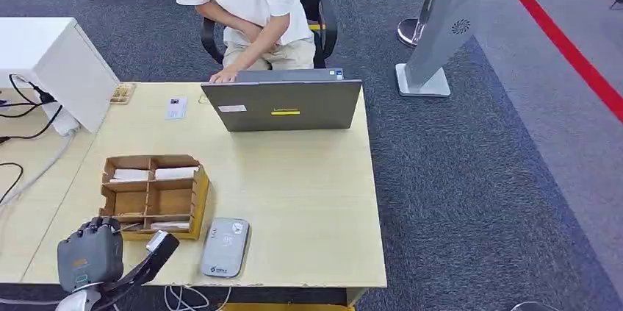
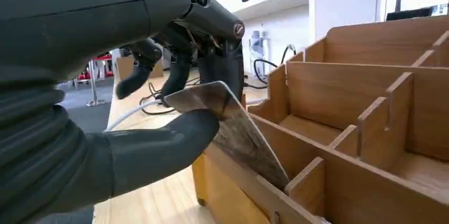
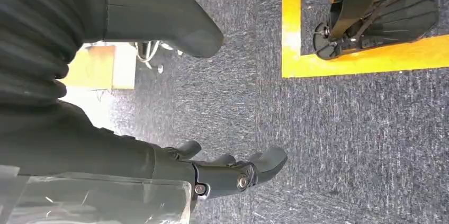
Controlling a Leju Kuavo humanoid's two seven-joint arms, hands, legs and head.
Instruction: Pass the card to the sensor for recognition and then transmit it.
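My left hand (image 1: pixel 90 253) is at the table's near left corner, against the front of a wooden divider box (image 1: pixel 192 204). In the left wrist view this hand (image 2: pixel 174 49) pinches a card (image 2: pixel 235 131) between thumb and fingers. The card is tilted, with its lower end still inside the box's front compartment (image 2: pixel 296 192). The grey card sensor (image 1: pixel 225 246) lies flat on the table just right of the box. My right hand (image 3: pixel 132 155) hangs over the carpet with its fingers (image 3: pixel 233 173) apart and holds nothing.
A person sits behind the table at an open grey laptop (image 1: pixel 283 105). A small card (image 1: pixel 175 107) lies left of the laptop. White cards fill the box's back compartments (image 1: pixel 154 173). Cables (image 1: pixel 26 116) and a white cabinet (image 1: pixel 55 61) stand at the left.
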